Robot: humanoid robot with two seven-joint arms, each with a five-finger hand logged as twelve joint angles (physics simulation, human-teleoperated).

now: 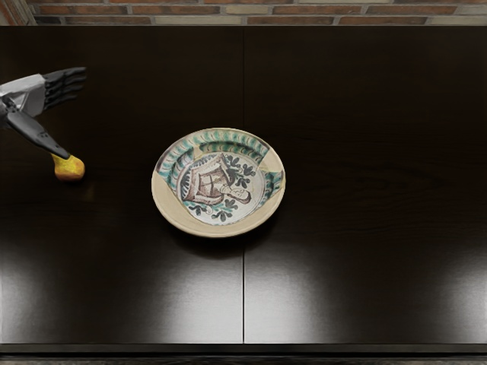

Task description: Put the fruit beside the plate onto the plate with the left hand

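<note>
Fingers (68, 76) straight, dark; rounded yellow fruit (69, 169) left of glazed plate (171, 209).

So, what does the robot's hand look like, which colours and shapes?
Only the left hand shows. Its palm is light grey and boxy. The fingers are black, slim and jointed; the thumb is a long black bar. No cables or markings are visible.

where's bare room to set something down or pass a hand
Bare: all the table right of the plate, the wide strip in front of it, the strip behind it. Crowded only far left, where the left hand hangs by the fruit.
</note>
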